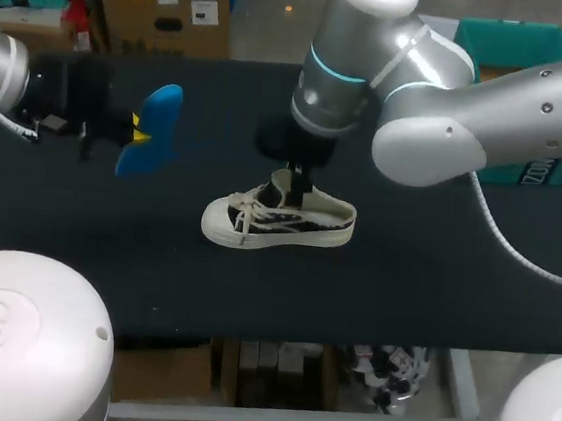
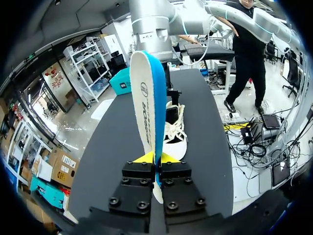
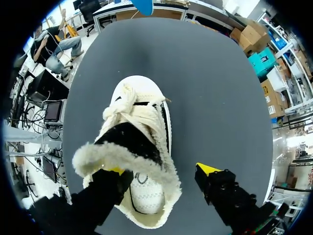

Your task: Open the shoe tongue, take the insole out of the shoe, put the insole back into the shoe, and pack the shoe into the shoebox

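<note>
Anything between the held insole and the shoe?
Nothing: the head view shows only bare black table between the insole in the left gripper and the shoe; the left wrist view agrees.

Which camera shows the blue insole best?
The left wrist view: the insole stands full length, gripped in the left hand. The head view shows it small; the right wrist view catches only its tip.
</note>
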